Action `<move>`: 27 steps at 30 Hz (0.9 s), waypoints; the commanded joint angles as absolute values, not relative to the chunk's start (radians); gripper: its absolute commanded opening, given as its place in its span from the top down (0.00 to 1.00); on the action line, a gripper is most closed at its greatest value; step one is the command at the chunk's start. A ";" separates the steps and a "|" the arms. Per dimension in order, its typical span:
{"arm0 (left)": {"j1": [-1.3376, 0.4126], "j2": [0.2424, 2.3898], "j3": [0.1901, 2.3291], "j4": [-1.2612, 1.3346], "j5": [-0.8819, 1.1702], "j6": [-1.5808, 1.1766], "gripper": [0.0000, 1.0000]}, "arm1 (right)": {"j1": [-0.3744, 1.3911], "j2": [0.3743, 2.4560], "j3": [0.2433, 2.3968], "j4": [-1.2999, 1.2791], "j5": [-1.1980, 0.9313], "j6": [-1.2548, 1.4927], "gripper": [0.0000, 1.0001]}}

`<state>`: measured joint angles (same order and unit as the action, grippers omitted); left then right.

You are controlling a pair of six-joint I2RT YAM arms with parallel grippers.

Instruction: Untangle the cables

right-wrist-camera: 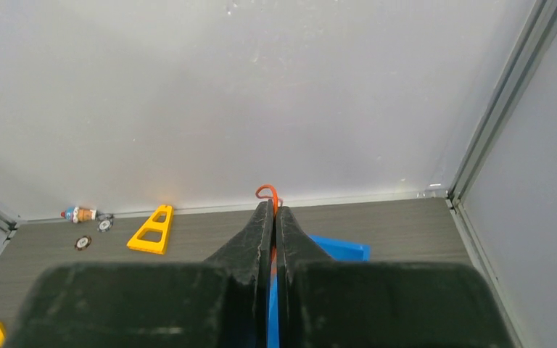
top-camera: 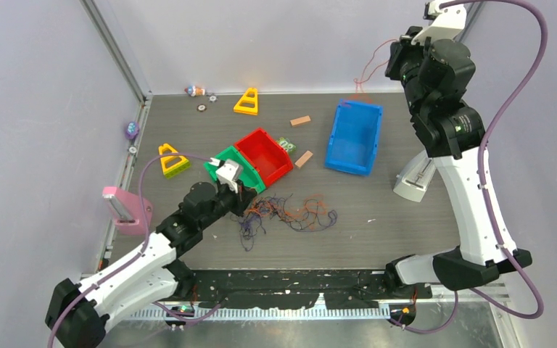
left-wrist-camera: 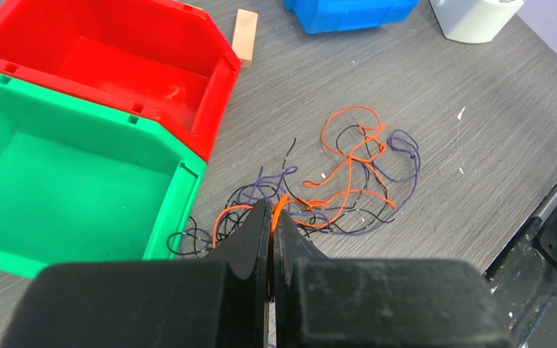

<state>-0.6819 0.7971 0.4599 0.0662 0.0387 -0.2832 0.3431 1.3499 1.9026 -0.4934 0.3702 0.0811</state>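
Left wrist: green bin (left-wrist-camera: 65, 192), red bin (left-wrist-camera: 127, 69) beside cables (left-wrist-camera: 333, 194).

Right gripper (right-wrist-camera: 273, 212) is pinched tight on 1 orange cable (right-wrist-camera: 264, 191), little hook poking up past the tips. Blue bin (right-wrist-camera: 341, 249) underneath, yellow triangle (right-wrist-camera: 152, 230) off left.

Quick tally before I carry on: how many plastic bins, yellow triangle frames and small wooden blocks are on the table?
Open plastic bins: 3 (green bin, red bin, blue bin)
Yellow triangular plastic frames: 2
Small tan wooden blocks: 2
Total: 7
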 commanded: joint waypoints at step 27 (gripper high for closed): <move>-0.706 1.003 0.565 0.163 0.230 -0.248 1.00 | 0.241 1.461 1.632 -0.371 0.319 0.156 0.95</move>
